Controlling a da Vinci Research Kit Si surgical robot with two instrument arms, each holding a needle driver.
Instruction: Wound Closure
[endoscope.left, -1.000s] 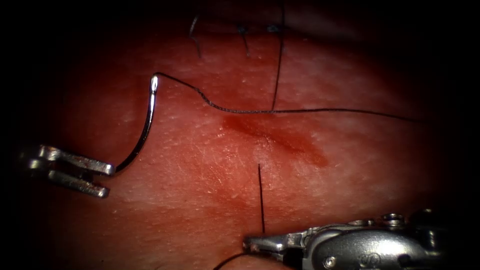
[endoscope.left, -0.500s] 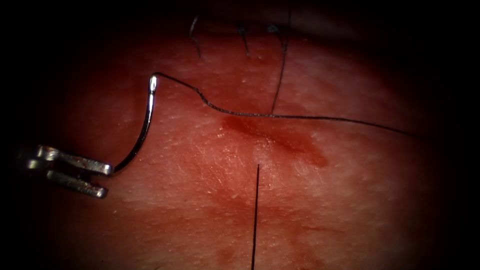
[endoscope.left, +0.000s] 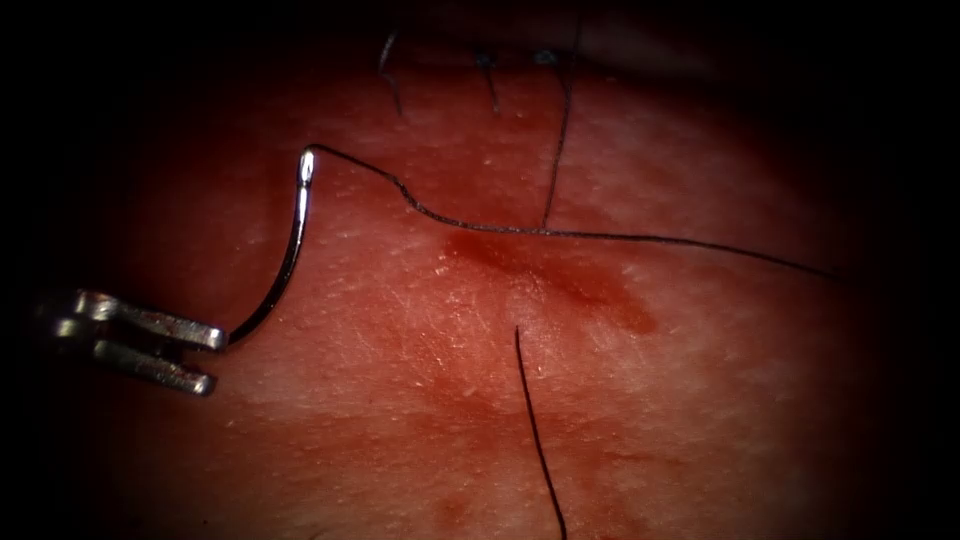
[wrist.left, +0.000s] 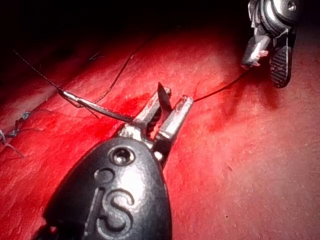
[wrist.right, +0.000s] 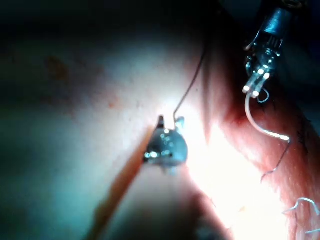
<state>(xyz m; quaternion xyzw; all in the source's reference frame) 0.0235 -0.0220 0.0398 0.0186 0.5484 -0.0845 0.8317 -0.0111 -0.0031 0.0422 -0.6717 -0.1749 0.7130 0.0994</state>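
My left tool (endoscope.left: 218, 360) sits left of the cut (endoscope.left: 560, 280) with its jaws shut on the curved needle (endoscope.left: 292, 250) close to its point. The needle is out of the tissue (endoscope.left: 400, 400) and arcs up to its thread end. In the left wrist view the needle (wrist.left: 100, 107) crosses the jaws (wrist.left: 175, 100), its point poking past them. The thread (endoscope.left: 600, 237) runs from the needle rightward across the cut. A loose thread end (endoscope.left: 535, 430) lies slack below the cut. My right tool (wrist.left: 264, 74) hovers over the tissue, jaws open and holding nothing, a thread (wrist.right: 190, 85) beside them (wrist.right: 170, 121).
Earlier stitches with short cut thread ends (endoscope.left: 486, 70) sit at the far end of the cut. Another strand (endoscope.left: 556, 150) runs from there down to the long thread. Red fluid stains the tissue around the cut.
My right tool, shut on the lower thread end a second ago, drew back out of the endoscope view and opened. That thread end went from taut and straight to slack and curved. The left tool held still.
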